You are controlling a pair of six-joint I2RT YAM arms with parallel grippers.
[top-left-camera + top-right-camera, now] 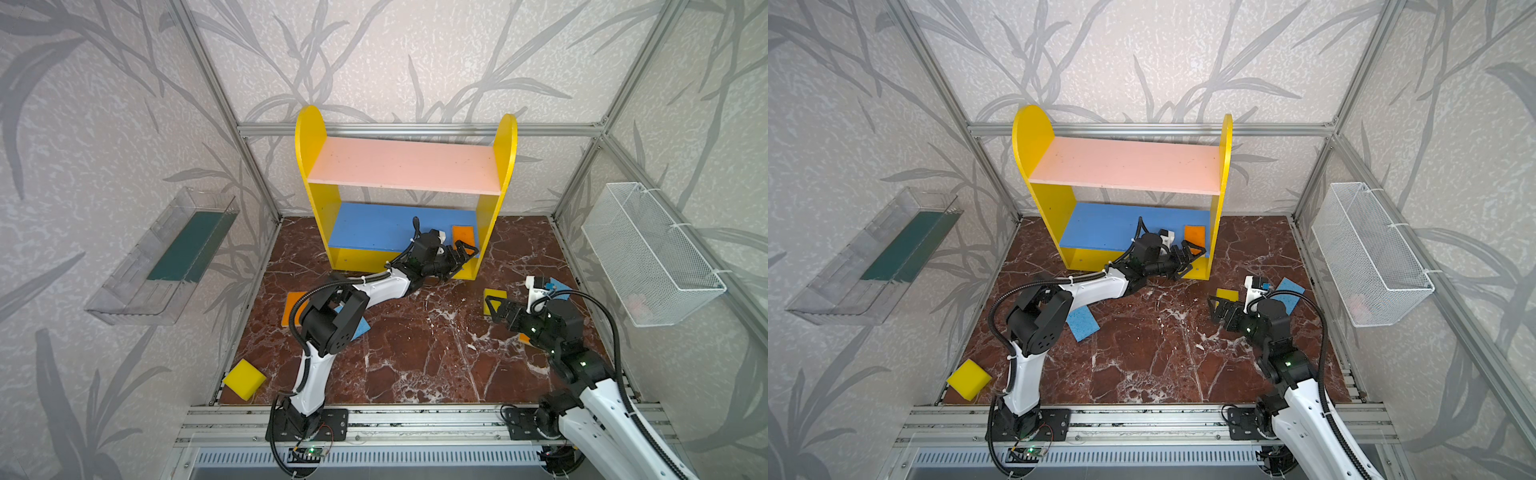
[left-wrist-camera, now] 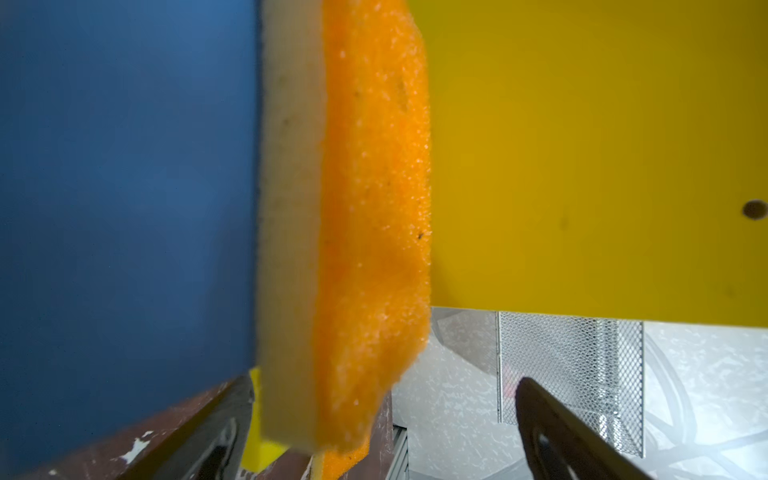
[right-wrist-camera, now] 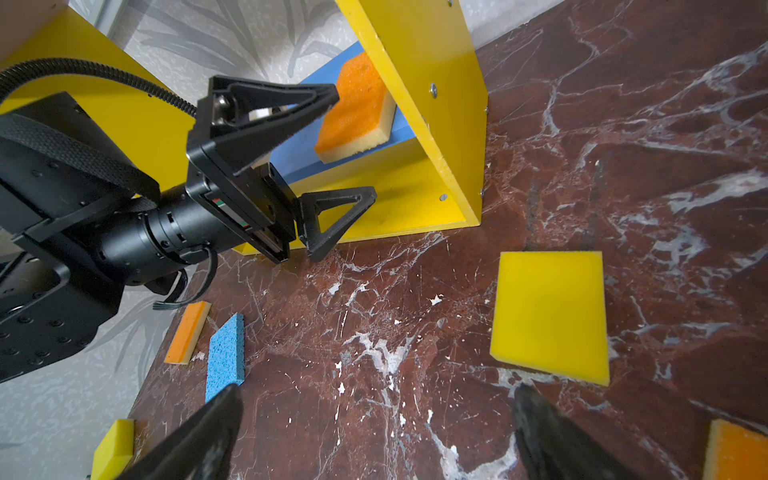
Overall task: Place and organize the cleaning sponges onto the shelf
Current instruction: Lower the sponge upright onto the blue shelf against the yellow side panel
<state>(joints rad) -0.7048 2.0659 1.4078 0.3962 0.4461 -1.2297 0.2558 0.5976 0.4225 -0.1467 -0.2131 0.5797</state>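
The shelf (image 1: 405,166) (image 1: 1125,164) stands at the back. An orange-faced sponge (image 1: 463,237) (image 1: 1195,235) (image 2: 365,208) (image 3: 357,108) lies on its blue board beside the right side panel. My left gripper (image 1: 467,251) (image 1: 1192,251) (image 2: 384,386) (image 3: 355,141) is open around the sponge's near end, fingers clear of it. My right gripper (image 1: 492,309) (image 1: 1214,309) (image 3: 376,390) hovers open and empty over the floor beside a yellow sponge (image 1: 494,297) (image 3: 550,316). Loose on the floor are a blue sponge (image 1: 1082,324), an orange one (image 1: 293,307), a yellow block (image 1: 244,379), another blue one (image 1: 1287,293) and an orange one (image 3: 735,453).
A clear plastic tray (image 1: 166,257) hangs on the left wall and a white wire basket (image 1: 648,253) on the right wall. Aluminium frame rails border the marble floor (image 1: 415,353). The left arm's elbow hides part of the left blue sponge.
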